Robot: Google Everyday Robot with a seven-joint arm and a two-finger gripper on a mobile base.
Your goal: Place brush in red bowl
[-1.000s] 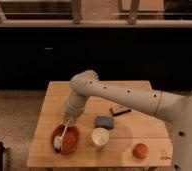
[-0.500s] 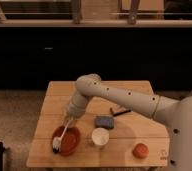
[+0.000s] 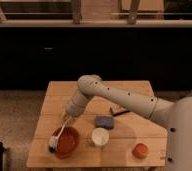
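Note:
The red bowl [image 3: 68,142] sits on the wooden table [image 3: 139,95] near its front left corner. The brush [image 3: 61,132] slants down to the left. Its pale handle runs up to my gripper [image 3: 69,116], and its bristle head [image 3: 53,145] is at the bowl's left rim. My gripper is just above and behind the bowl, shut on the upper end of the handle. My arm reaches in from the right across the table.
A white cup [image 3: 100,136] stands right of the bowl. A blue sponge [image 3: 105,121] lies behind the cup. A short dark flat tool [image 3: 120,111] lies beside my arm. A small orange-red lump [image 3: 140,149] sits at the front right. A dark wall runs behind the table.
My arm's elbow has shifted slightly to the right. The brush head has moved a little left at the bowl's left rim, and the handle stays at my gripper.

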